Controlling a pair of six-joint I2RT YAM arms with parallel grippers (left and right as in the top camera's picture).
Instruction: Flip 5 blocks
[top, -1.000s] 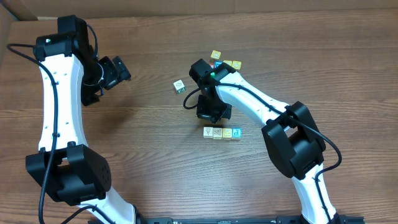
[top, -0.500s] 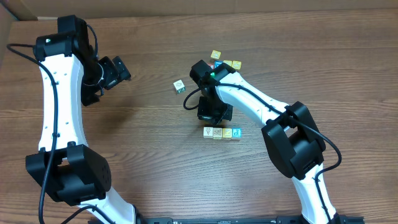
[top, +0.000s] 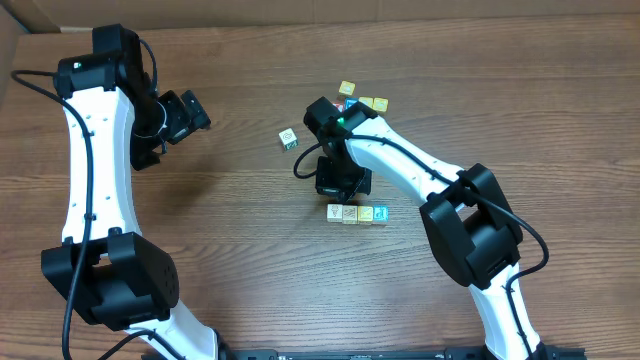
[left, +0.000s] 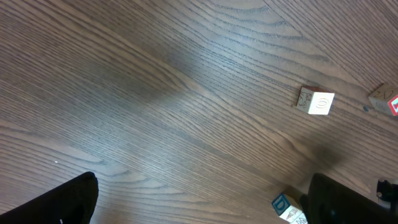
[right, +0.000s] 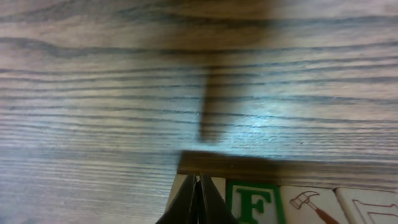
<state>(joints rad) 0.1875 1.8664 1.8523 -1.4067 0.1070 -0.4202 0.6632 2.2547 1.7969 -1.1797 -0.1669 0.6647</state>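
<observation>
A short row of blocks (top: 357, 213) lies at mid-table. In the right wrist view this row shows a green "F" block (right: 252, 202), a hammer block (right: 308, 202) and a whitish block (right: 367, 206). My right gripper (right: 199, 182) is shut, its tips over the whitish end block (right: 180, 186) beside the "F"; whether they touch it I cannot tell. From overhead the right gripper (top: 338, 192) hangs just behind the row. A lone whitish block (top: 288, 139) lies to the left, also seen as a whitish block (left: 316, 101) by the left wrist. My left gripper (top: 190, 112) is open and empty, far left.
A cluster of yellow cubes (top: 365, 100) sits behind the right arm. In the left wrist view a red-lettered cube (left: 388, 101) shows at the right edge, and a blue "D" cube (left: 286, 206) lies by the right finger (left: 348, 199). Cardboard walls line the table's back and left.
My right gripper has barely moved, staying shut. The left arm and the blocks have not moved.
</observation>
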